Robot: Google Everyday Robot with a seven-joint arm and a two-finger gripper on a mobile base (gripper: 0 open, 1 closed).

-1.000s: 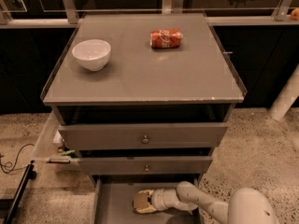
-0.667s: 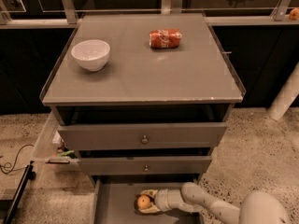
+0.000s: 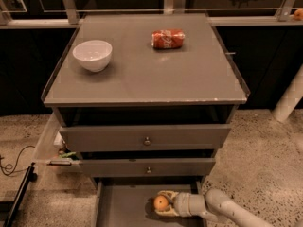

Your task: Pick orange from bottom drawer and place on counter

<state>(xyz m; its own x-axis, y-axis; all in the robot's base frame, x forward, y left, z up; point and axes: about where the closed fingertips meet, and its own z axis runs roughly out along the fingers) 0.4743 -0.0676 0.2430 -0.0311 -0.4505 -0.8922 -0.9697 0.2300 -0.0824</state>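
Gripper (image 3: pixel 162 203) low inside the open bottom drawer (image 3: pixel 122 206), arm (image 3: pixel 227 211) entering from lower right; its jaws sit above and below the orange (image 3: pixel 160 202), seemingly closed on it. On the table (image 3: pixel 142 82): bowl (image 3: pixel 93 55) at left, can (image 3: pixel 167 39) lying at rear centre, well apart

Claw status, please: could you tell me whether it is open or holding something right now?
Claw: closed on the orange, inside the bottom drawer.
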